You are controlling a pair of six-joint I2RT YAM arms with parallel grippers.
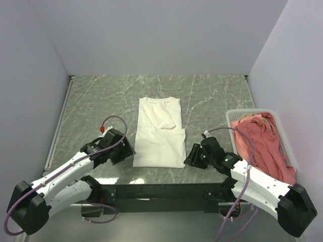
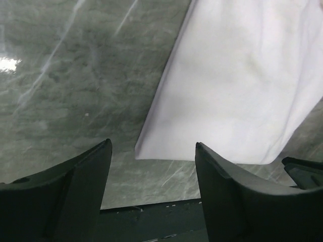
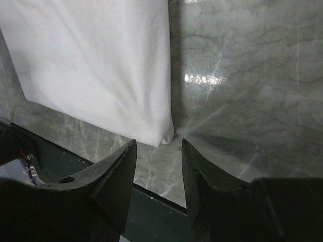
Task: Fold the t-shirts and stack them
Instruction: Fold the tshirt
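A white t-shirt (image 1: 159, 133) lies folded into a long rectangle in the middle of the green marble table, collar end at the far side. My left gripper (image 1: 125, 150) sits just off its near left corner (image 2: 144, 151), open with nothing between the fingers. At the near right corner (image 3: 164, 136) my right gripper (image 1: 192, 159) is also open and empty. In both wrist views the cloth lies flat just beyond the fingertips, not touched. A salmon-pink t-shirt (image 1: 260, 141) is bundled in the basket on the right.
A white slatted plastic basket (image 1: 233, 117) stands at the right edge of the table, next to the right arm. Grey walls close in the table on three sides. A black rail (image 1: 161, 190) runs along the near edge between the arm bases.
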